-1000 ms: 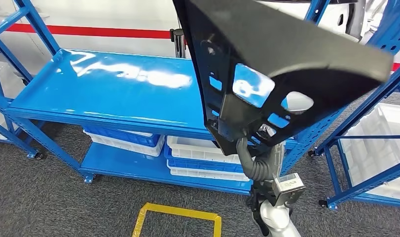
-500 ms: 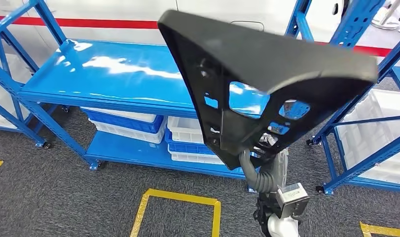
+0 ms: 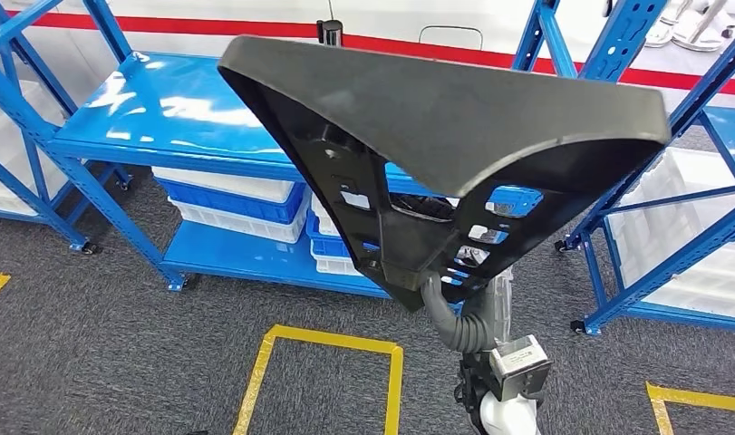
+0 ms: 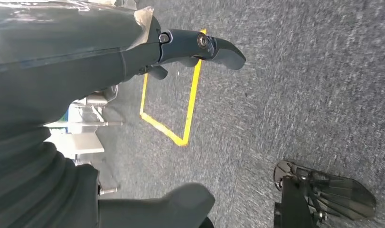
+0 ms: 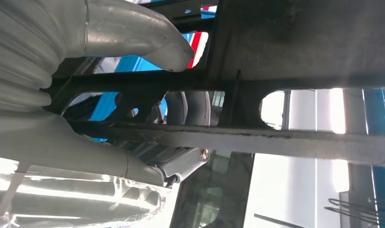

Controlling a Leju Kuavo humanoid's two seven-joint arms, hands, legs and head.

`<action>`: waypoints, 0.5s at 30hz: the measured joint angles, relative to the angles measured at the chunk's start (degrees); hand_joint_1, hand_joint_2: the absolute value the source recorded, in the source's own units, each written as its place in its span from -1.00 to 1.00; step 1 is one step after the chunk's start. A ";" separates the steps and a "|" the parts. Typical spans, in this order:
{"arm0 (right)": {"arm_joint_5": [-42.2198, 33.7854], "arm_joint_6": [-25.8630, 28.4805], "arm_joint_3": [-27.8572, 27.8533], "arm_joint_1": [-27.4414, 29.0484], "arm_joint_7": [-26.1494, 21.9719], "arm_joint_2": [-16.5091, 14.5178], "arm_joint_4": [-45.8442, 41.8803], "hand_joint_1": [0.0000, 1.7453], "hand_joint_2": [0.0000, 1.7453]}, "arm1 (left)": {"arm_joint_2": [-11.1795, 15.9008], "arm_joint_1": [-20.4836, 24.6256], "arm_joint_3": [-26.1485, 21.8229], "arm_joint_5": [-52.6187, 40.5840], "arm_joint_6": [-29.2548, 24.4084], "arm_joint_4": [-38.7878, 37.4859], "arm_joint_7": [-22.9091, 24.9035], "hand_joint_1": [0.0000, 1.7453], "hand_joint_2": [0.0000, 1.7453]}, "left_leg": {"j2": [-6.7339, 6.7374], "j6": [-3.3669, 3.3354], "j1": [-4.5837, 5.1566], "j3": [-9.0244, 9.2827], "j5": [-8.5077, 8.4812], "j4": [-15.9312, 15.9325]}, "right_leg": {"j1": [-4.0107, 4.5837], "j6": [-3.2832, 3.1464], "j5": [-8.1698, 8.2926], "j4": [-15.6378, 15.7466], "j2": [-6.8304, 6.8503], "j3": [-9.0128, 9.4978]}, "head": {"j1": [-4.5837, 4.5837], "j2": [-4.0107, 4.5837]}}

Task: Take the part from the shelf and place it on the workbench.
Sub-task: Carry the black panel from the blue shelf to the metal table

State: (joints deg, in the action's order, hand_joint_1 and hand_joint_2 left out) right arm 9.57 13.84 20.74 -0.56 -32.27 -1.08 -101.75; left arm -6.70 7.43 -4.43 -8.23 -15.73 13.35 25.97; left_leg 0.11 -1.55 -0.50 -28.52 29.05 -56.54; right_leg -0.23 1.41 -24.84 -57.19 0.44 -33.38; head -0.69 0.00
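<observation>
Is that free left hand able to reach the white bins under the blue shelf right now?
Probably not: the left hand hangs over the carpet, away from the white bins.

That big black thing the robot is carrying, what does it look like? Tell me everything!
The black part is a large, matte, plastic-looking panel, roughly triangular, with a smooth curved outer face and a ribbed underside pierced by several cut-out holes. It is held up in the air, tilted, its wide end high and its narrow end low. The right hand grips that narrow end, the fingers reaching around behind it. Nothing else touches it; the blue shelf stands behind it.
</observation>
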 joint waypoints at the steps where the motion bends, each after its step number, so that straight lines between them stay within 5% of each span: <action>1: 0.08 0.03 -0.04 0.02 -0.01 -0.03 -0.05 1.00 1.00 | 0.04 0.03 -0.06 0.04 -0.02 0.00 0.00 -1.00 1.00 | 0.12 -0.63 -0.06 -0.48 -0.48 0.18 | 0.04 0.10 -0.66 -0.98 -0.04 -0.74 | 0.09 0.00; 5: 1.23 0.38 -0.13 0.88 -1.04 0.13 -0.01 1.00 1.00 | 0.25 -0.08 -0.74 0.97 -0.60 0.00 0.00 -1.00 1.00 | 0.02 -1.83 0.07 -3.20 -2.72 0.30 | 0.04 -0.67 -8.50 -14.00 -0.17 -5.64 | 0.51 0.00; 7: 1.39 0.19 0.00 2.23 -2.43 0.18 0.34 1.00 1.00 | 0.59 -0.46 -1.42 1.81 -1.21 0.00 0.00 -1.00 1.00 | -0.54 -1.71 0.15 -4.43 -3.71 0.25 | 0.04 -0.27 -9.53 -15.75 -0.20 -4.73 | 0.58 0.00; 9: 1.05 -0.20 0.33 3.45 -3.89 0.07 0.86 1.00 1.00 | 1.15 -1.02 -2.09 2.01 -1.67 -0.01 0.01 -1.00 1.00 | -1.31 -1.39 0.20 -5.26 -4.55 0.21 | 0.04 0.22 -7.81 -8.84 -0.89 0.58 | 0.63 0.00; 11: 0.68 -0.22 0.64 4.33 -5.07 -0.21 1.36 1.00 1.00 | 1.87 -1.42 -2.38 1.23 -1.89 -0.02 0.02 -1.00 1.00 | -2.06 -0.89 0.52 -5.97 -5.29 0.02 | 0.12 -0.02 -6.30 -0.55 -2.62 5.55 | 0.60 0.00; 13: 0.19 0.09 0.74 5.38 -5.91 -0.52 1.78 1.00 1.00 | 2.72 -1.73 -2.39 0.47 -1.99 -0.03 0.02 -1.00 1.00 | -2.79 -0.27 0.72 -6.51 -5.93 -0.10 | 0.33 -0.65 -5.92 2.25 -3.24 6.81 | 0.54 0.00; 15: -0.42 0.33 0.75 6.43 -6.58 -0.89 2.21 1.00 1.00 | 3.65 -2.19 -2.39 -0.07 -1.98 -0.05 0.01 -1.00 1.00 | -3.31 0.41 0.48 -6.88 -6.22 -0.27 | 0.06 -1.33 -5.42 2.15 -2.28 6.80 | 0.52 0.00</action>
State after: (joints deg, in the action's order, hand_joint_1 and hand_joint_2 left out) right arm 9.16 14.16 21.49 5.87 -38.85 -1.96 -99.54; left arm -3.06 5.23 -6.81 -8.31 -17.70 13.30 25.98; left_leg -3.20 -1.14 -0.02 -35.40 22.83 -56.80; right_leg -0.18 0.08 -30.26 -55.03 -1.84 -26.58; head -0.17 0.00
